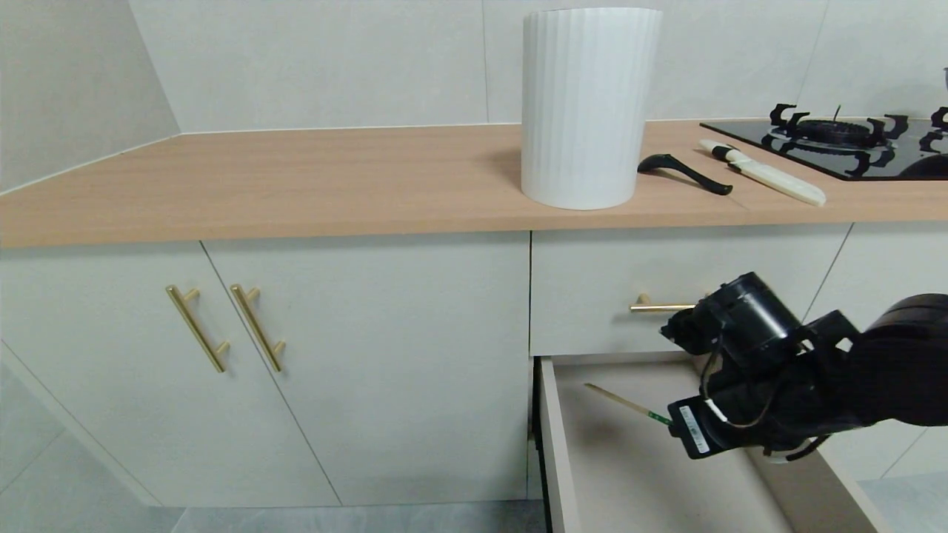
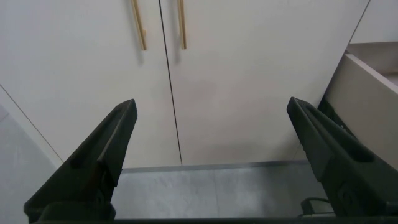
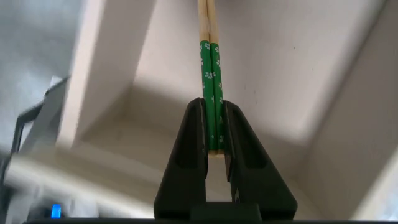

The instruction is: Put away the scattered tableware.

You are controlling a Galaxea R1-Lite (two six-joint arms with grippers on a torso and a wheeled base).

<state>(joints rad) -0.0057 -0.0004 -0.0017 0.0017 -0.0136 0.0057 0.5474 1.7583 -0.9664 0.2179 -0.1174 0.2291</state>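
My right gripper [image 1: 678, 422] hangs inside the open drawer [image 1: 629, 474], shut on a pair of wooden chopsticks [image 1: 626, 403] with green patterned ends [image 3: 211, 87]; their bare tips point toward the drawer's back left. On the wooden counter [image 1: 296, 178] lie a black-handled utensil [image 1: 685, 172] and a white knife [image 1: 763, 172], to the right of a tall white ribbed container [image 1: 585, 104]. My left gripper [image 2: 211, 168] is open, low in front of the cabinet doors [image 2: 168, 81], with nothing between its fingers.
A black gas hob [image 1: 844, 144] sits at the counter's right end. Above the open drawer is a shut drawer with a gold handle [image 1: 659, 306]. Two gold bar handles [image 1: 222, 326] mark the cabinet doors on the left. Grey floor tiles [image 2: 211, 193] lie below.
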